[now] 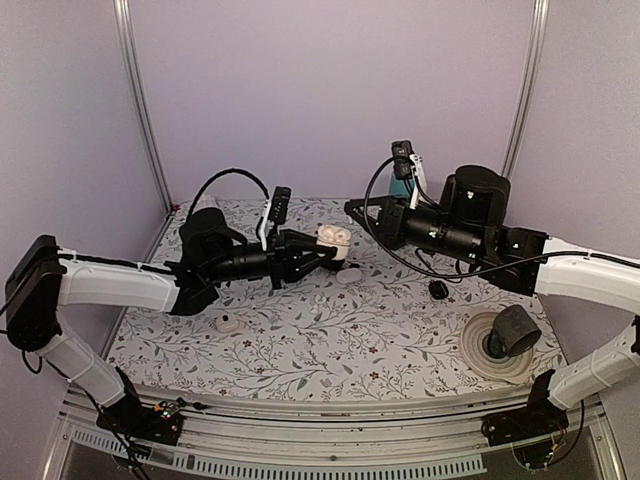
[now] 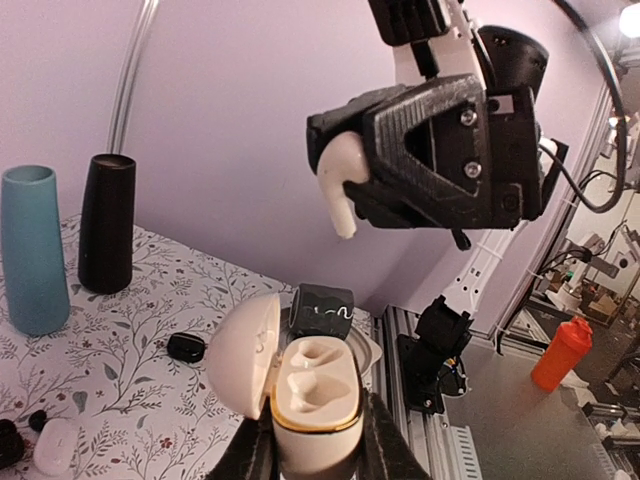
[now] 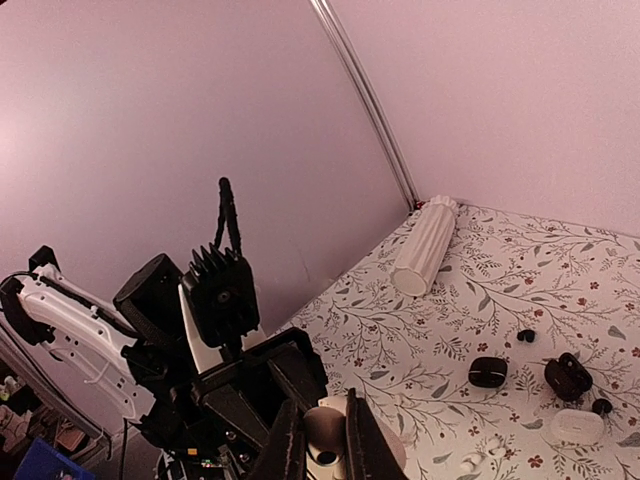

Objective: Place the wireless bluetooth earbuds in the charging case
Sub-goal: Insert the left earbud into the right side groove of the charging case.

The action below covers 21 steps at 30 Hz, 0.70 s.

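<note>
My left gripper point(image 2: 312, 442) is shut on the charging case point(image 2: 315, 395) and holds it up off the table. The lid point(image 2: 243, 355) is flipped open to the left, and both sockets are hollow. In the top view the case point(image 1: 334, 238) sits at the left gripper's point(image 1: 325, 252) tip, mid-table. My right gripper point(image 1: 352, 209) faces it from the right, a short gap away. That gripper point(image 3: 322, 432) is shut on a white earbud point(image 3: 325, 445). In the left wrist view the earbud point(image 2: 340, 185) hangs stem-down above the case. Other small white earbud-like pieces are in view on the cloth.
A teal vase point(image 2: 30, 250) and a black cylinder point(image 2: 105, 225) stand at the back. A white ribbed cylinder point(image 3: 425, 245) lies near the corner. A dark grey cup lies on a plate point(image 1: 478, 358). Small black pieces point(image 3: 488, 371) and white pieces point(image 1: 229, 324) lie on the floral cloth.
</note>
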Tool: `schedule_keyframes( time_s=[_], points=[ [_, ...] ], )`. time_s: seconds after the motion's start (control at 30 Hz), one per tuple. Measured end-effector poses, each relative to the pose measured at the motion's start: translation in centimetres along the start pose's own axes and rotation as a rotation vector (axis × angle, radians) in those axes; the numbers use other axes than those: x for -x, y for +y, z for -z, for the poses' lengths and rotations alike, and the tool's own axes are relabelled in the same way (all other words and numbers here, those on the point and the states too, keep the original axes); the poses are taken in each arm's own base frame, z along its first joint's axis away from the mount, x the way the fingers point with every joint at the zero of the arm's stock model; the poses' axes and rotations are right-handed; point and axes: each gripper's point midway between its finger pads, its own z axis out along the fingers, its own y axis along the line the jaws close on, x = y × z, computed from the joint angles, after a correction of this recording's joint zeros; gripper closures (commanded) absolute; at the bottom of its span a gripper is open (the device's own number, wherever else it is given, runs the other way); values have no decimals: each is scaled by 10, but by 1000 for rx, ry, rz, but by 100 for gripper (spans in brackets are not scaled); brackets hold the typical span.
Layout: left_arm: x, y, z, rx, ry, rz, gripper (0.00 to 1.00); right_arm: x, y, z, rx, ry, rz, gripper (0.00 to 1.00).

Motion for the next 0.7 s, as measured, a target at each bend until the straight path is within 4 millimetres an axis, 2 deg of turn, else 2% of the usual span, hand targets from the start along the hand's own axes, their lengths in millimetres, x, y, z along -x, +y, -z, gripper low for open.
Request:
schedule_keyframes(
  time_s=[0.37,0.7],
  points=[
    [12,-14,-10,-46,-22,-23,100,2,29,-1,87,-32,12,96],
    [18,-24,-15,-71,-33,-42,100,-10,37,-9,109,-17,26,96]
  ],
)
